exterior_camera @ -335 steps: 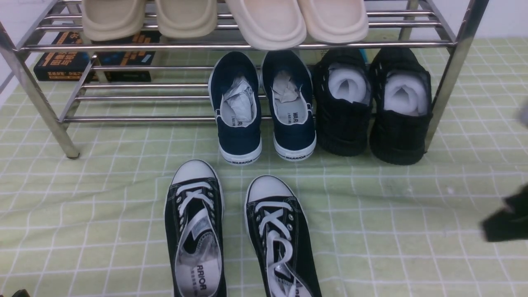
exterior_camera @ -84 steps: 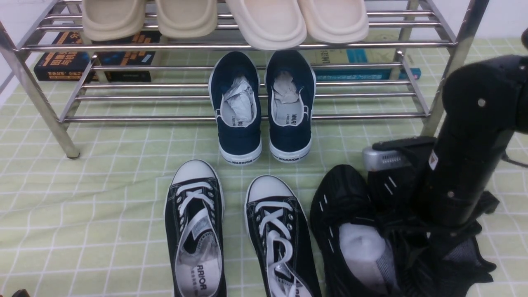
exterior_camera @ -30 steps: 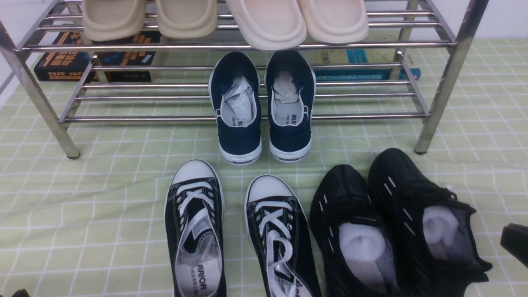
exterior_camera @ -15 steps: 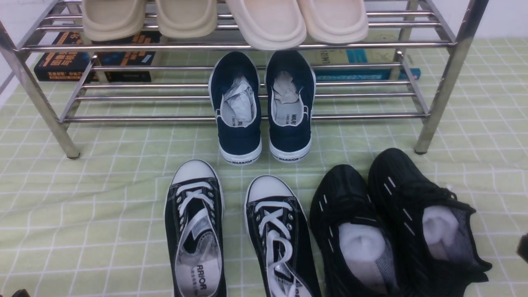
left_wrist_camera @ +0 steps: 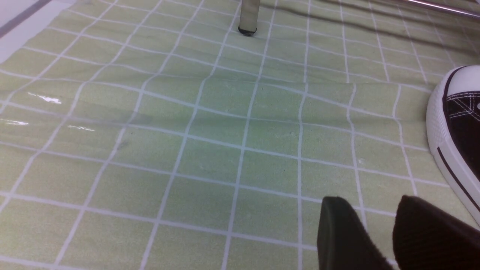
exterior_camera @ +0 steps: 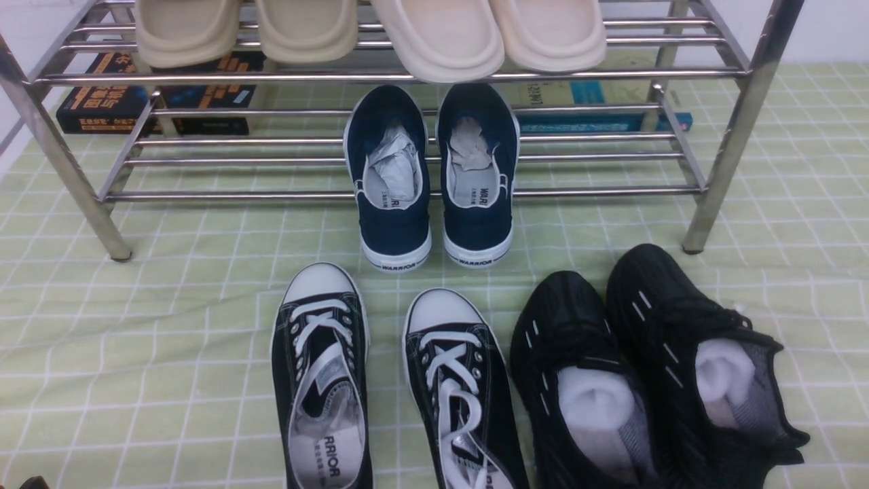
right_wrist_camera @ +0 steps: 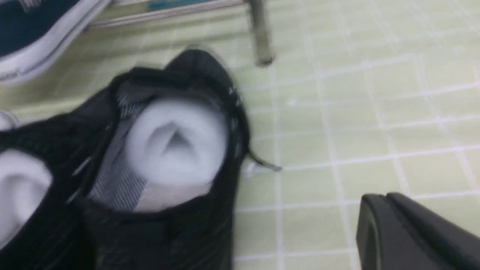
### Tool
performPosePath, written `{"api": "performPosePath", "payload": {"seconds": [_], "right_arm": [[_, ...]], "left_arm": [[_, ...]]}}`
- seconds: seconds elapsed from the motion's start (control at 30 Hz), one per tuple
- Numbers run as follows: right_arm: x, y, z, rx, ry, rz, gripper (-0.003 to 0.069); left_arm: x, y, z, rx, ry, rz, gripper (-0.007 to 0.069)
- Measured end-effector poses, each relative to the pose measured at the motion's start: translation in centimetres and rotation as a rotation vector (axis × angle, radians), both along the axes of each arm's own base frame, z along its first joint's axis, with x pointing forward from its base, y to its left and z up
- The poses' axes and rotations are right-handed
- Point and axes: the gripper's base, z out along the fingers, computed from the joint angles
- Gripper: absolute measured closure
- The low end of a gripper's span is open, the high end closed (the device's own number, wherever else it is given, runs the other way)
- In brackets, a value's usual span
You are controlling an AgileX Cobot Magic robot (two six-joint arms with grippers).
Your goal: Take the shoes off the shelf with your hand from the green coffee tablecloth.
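— Shoes [exterior_camera: 652,367]?
— Found off the shelf [exterior_camera: 271,195], near right on the cloth [exterior_camera: 170,326].
— Pincers?
— Left pincer [left_wrist_camera: 382,232] slightly parted, empty. Right pincer [right_wrist_camera: 378,213] beside the shoes; opening not made out. Best backed away without snagging.

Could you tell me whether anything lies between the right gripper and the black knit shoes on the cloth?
Nothing visible does: in the right wrist view, only bare green tablecloth separates the right gripper from the nearer of the black knit shoes.

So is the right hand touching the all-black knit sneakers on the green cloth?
Apart. The right wrist view shows bare green checked cloth between the right hand and the all-black knit sneakers.
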Motion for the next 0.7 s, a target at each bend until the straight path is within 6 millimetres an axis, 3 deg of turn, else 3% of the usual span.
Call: {"api": "performPosePath", "payload": {"seconds": [0.23, 0.7], "right_arm": [[-0.1, -0.4, -0.1, -0.047, 0.026, -0.059, 0.0624], [-0.11, -0.16, -0.11, -0.1, 0.025, 0.006, 0.0612]], "left_arm": [[0.0, 0.0, 0.0, 0.0, 0.0, 0.0, 0.0382], [0.0, 0.0, 0.0, 0.0, 0.0, 0.0, 0.0382]]}}
